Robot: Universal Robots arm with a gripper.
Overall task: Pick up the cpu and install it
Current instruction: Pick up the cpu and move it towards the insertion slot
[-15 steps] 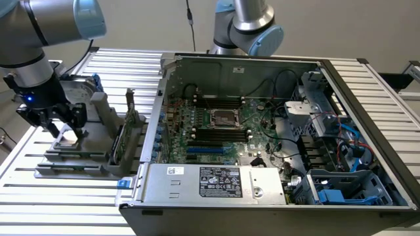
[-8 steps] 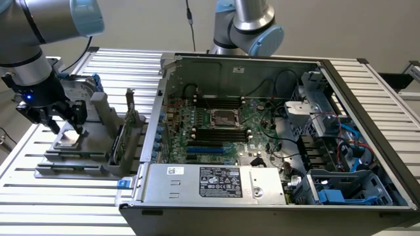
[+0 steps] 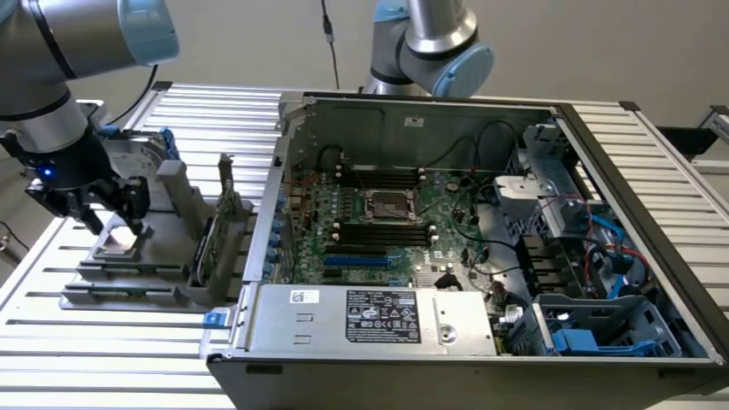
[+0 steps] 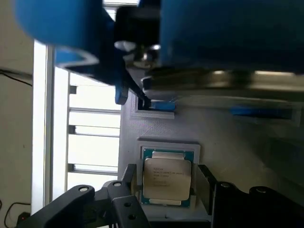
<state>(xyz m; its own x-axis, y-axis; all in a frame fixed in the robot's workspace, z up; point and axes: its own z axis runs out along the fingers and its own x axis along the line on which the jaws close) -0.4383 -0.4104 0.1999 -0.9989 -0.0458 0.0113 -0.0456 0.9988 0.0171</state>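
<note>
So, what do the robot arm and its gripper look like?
The arm has silver-grey round tube segments with pale blue caps on the joints. Its wrist is black and carries a small blue light. The gripper is black, with slim dark fingers.

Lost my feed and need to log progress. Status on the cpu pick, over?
Gripper open, straddling the cpu. Cpu flat in its grey holder, not lifted. Nothing between gripper and cpu.

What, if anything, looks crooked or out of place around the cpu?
Nothing stands out. The cpu lies flat and square in its grey holder, and the open gripper hangs over it, a finger on either side.
</note>
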